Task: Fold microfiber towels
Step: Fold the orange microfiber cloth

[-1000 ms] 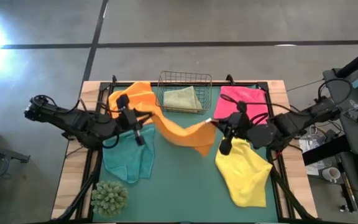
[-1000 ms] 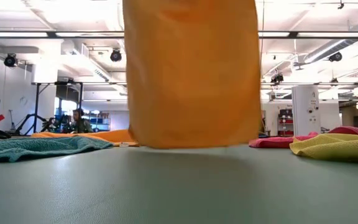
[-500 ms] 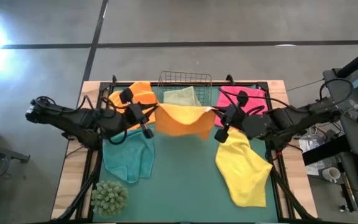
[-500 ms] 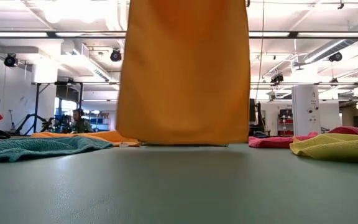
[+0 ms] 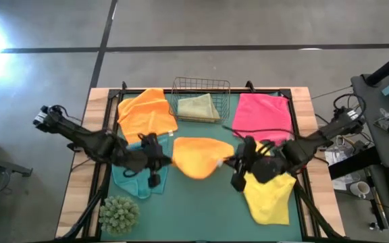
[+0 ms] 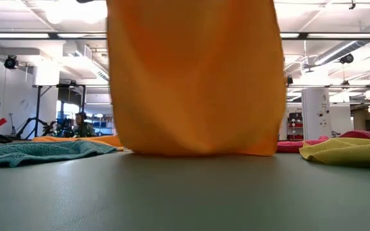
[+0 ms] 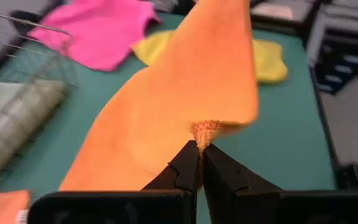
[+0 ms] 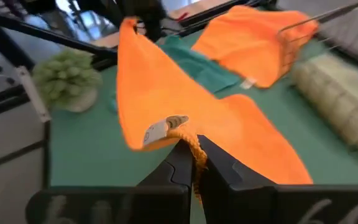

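Left gripper [image 7: 199, 149] and right gripper [image 8: 191, 152] are hanging the fuzzy square orange microfiber towel [image 5: 196, 156], jaws clenched on its corners (hem touching the green worktop [image 5: 201, 209]); next: lay flat.

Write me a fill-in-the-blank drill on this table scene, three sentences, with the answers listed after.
1. Both arms hold up one towel, whose colour is ______.
2. The pale green towel lies inside the wire ______.
3. The left gripper pinches a corner of the raised towel with its jaws ______; the right gripper grips likewise.

Missing words: orange; basket; shut
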`<action>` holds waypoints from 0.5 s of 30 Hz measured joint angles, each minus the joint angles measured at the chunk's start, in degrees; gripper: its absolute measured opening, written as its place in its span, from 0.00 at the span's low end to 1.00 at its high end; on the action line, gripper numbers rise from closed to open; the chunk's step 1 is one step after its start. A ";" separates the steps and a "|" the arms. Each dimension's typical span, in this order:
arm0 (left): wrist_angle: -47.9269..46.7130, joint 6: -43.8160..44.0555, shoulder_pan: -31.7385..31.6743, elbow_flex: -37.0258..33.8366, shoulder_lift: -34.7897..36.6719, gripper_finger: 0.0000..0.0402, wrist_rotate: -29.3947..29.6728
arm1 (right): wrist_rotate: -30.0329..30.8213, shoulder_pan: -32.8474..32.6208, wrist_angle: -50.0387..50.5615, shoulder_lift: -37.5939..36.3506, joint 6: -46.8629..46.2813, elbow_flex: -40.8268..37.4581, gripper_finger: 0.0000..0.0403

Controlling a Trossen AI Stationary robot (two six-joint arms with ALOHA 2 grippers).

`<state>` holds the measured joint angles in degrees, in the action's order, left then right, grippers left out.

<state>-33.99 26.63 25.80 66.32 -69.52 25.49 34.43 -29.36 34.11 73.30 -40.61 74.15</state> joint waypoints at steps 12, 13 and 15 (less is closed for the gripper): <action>0.38 -6.06 2.19 2.49 -3.95 0.00 2.63 | 5.09 -3.35 -2.83 5.60 -0.30 3.65 0.02; 0.38 -6.71 1.98 2.68 -3.67 0.00 2.94 | 5.92 -3.34 -2.80 5.34 0.41 3.74 0.02; 0.52 -7.97 1.73 3.03 -3.04 0.00 3.37 | 7.59 -3.35 -2.62 4.79 1.56 4.01 0.02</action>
<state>-33.46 18.66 27.53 69.36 -72.56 28.86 42.03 -32.72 31.48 78.09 -39.05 78.16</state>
